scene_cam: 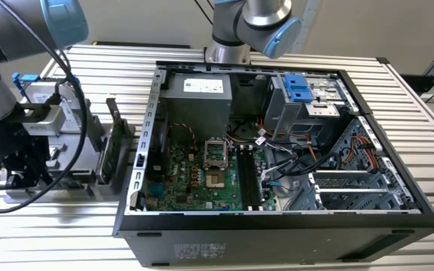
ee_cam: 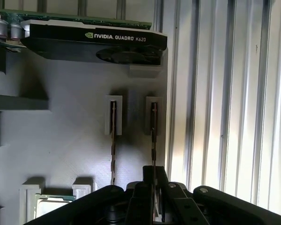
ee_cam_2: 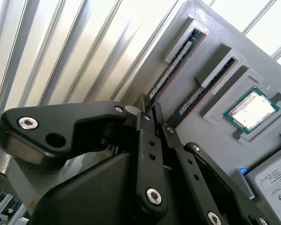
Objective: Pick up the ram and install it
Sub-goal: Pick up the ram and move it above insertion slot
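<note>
Hand (ee_cam: 153, 169): one; two fingers drawn close together, clamped on the end of the ram.
Ram (ee_cam: 153, 136): one; on edge in the slot of the grey holder (ee_cam: 61, 140) nearest the holder's rim.
Other memory stick (ee_cam: 113, 140): one; on edge in the neighbouring slot, apart from the hand.
Processor chip (ee_cam_2: 250, 110): one; flat in its own recess of the holder.
Graphics card (ee_cam: 93, 40): one; on the holder.
Computer case (scene_cam: 277, 141): one; open, on the slatted surface (scene_cam: 398, 107).

The exterior view is evenly bright. In the first wrist view the grey tray (ee_cam: 75, 140) sits dim beside the sunlit bench (ee_cam: 253, 117); in the second wrist view the bench glares white past the dark tool (ee_cam_2: 149, 107).
</note>
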Controlling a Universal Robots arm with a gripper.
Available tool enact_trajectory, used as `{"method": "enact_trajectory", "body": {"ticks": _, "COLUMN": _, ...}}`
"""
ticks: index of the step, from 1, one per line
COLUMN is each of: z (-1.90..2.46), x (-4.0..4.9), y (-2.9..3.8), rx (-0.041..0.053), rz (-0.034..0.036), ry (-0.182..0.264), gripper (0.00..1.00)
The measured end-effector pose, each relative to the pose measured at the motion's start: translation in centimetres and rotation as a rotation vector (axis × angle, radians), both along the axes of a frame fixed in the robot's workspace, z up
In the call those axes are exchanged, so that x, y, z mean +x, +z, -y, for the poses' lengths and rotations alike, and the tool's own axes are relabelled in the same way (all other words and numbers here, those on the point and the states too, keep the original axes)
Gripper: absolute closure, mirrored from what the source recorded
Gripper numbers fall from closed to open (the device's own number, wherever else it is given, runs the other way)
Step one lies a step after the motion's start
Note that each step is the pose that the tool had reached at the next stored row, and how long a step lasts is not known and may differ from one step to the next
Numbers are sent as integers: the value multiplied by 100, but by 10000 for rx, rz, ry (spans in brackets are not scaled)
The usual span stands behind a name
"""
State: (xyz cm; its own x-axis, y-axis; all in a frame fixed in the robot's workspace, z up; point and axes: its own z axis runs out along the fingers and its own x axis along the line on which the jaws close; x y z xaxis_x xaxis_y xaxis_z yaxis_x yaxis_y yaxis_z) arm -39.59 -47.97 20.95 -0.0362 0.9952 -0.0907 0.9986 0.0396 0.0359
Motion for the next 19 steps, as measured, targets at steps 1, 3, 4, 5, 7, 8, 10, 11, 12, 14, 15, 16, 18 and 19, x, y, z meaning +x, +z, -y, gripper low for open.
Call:
{"method": "enact_trajectory", "body": {"ticks": 1, "z": 0, "x": 0, "y": 0, "rx": 0, "rz": 0, "ry": 0, "gripper": 100}}
{"method": "enact_trajectory", "body": {"ticks": 3, "z": 0, "x": 0, "y": 1, "rx": 0, "rz": 1, "ry": 0, "gripper": 100}}
{"method": "enact_trajectory", "body": {"ticks": 4, "z": 0, "x": 0, "y": 2, "rx": 0, "rz": 0, "ry": 1, "gripper": 100}}
{"method": "enact_trajectory", "body": {"ticks": 5, "z": 0, "x": 0, "y": 4, "rx": 0, "rz": 0, "ry": 1, "gripper": 100}}
{"method": "enact_trajectory", "body": {"ticks": 7, "z": 0, "x": 0, "y": 13, "rx": 0, "rz": -2, "ry": 1, "gripper": 100}}
{"method": "enact_trajectory", "body": {"ticks": 8, "z": 0, "x": -1, "y": 17, "rx": 1, "rz": -1, "ry": 0, "gripper": 100}}
{"method": "enact_trajectory", "body": {"ticks": 10, "z": 1, "x": 0, "y": 29, "rx": 8, "rz": -2, "ry": 2, "gripper": 100}}
{"method": "enact_trajectory", "body": {"ticks": 11, "z": 1, "x": 0, "y": 35, "rx": 22, "rz": -2, "ry": 2, "gripper": 100}}
{"method": "enact_trajectory", "body": {"ticks": 12, "z": 0, "x": 0, "y": 41, "rx": 39, "rz": 0, "ry": 1, "gripper": 100}}
{"method": "enact_trajectory", "body": {"ticks": 14, "z": 0, "x": 0, "y": 56, "rx": 91, "rz": -1, "ry": 1, "gripper": 100}}
{"method": "enact_trajectory", "body": {"ticks": 15, "z": 1, "x": 0, "y": 63, "rx": 130, "rz": -1, "ry": 2, "gripper": 100}}
{"method": "enact_trajectory", "body": {"ticks": 16, "z": 1, "x": 0, "y": 71, "rx": 171, "rz": -1, "ry": 1, "gripper": 100}}
{"method": "enact_trajectory", "body": {"ticks": 18, "z": 0, "x": -1, "y": 88, "rx": 243, "rz": -1, "ry": 0, "gripper": 100}}
{"method": "enact_trajectory", "body": {"ticks": 19, "z": -1, "x": -1, "y": 97, "rx": 265, "rz": 1, "ry": -1, "gripper": 100}}
